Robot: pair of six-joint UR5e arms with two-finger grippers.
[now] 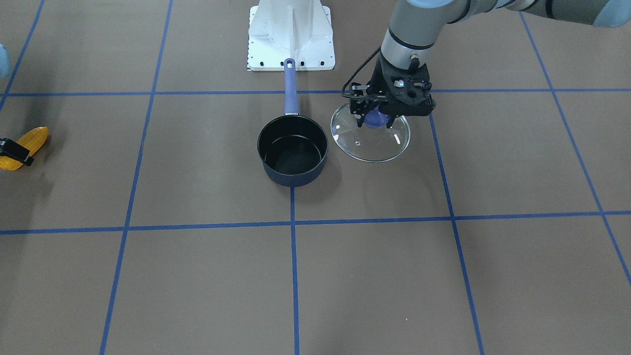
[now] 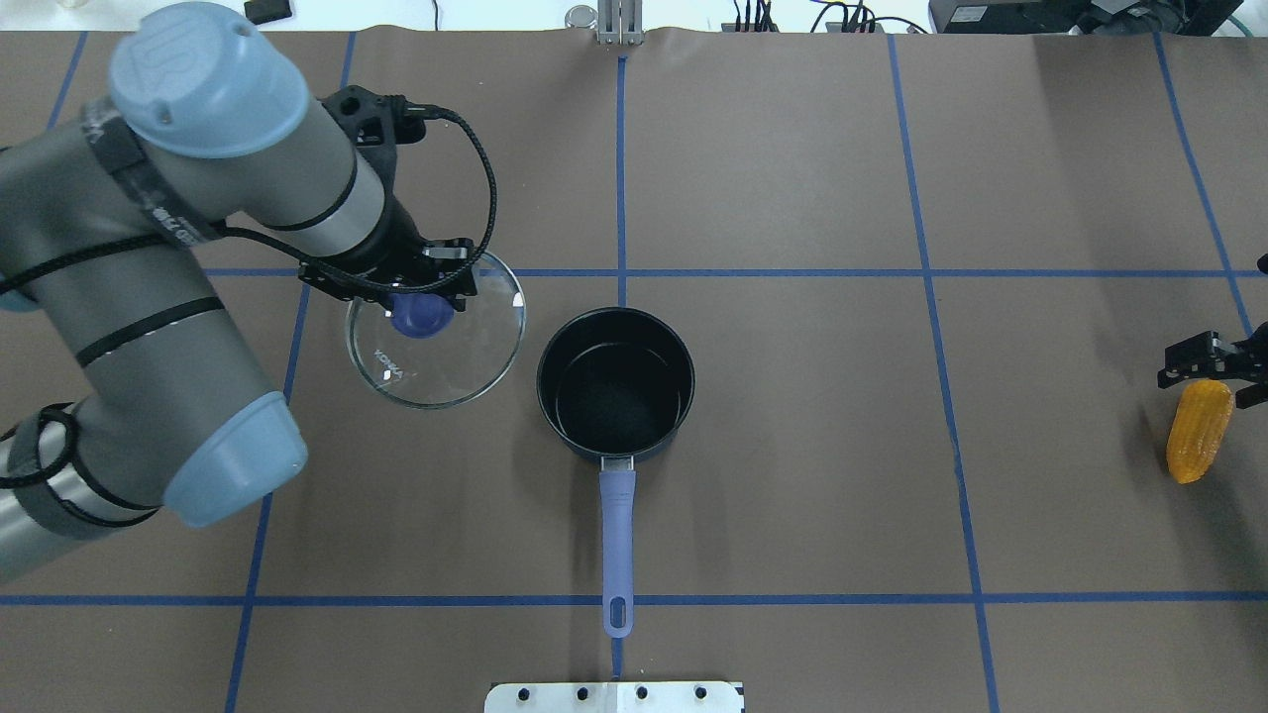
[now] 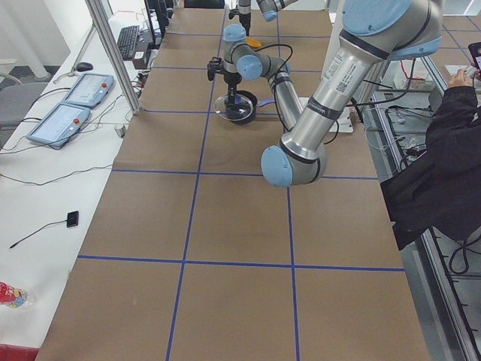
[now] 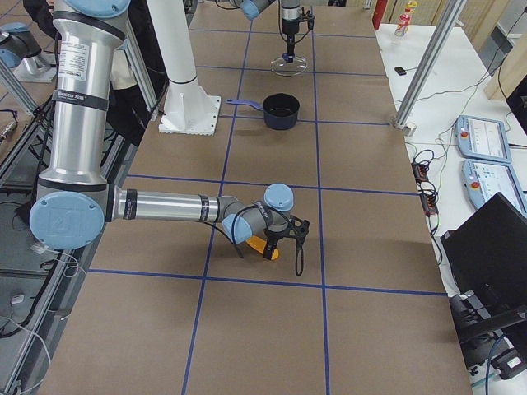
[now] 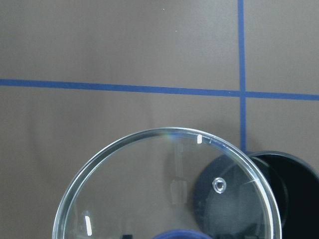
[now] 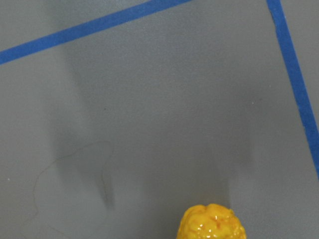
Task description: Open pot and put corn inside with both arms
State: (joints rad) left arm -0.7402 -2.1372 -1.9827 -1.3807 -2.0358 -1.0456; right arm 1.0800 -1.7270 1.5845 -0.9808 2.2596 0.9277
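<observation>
Gripping the blue knob [image 2: 421, 319] of the glass lid [image 1: 369, 147], the left gripper [image 1: 376, 120] holds it off the table, just beside the open, empty pot [image 2: 542, 381]. Well apart from the pot, the corn [image 2: 1199, 432] sits with one end under the right gripper [image 2: 1215, 374]. Whether those jaws clamp it cannot be told.
</observation>
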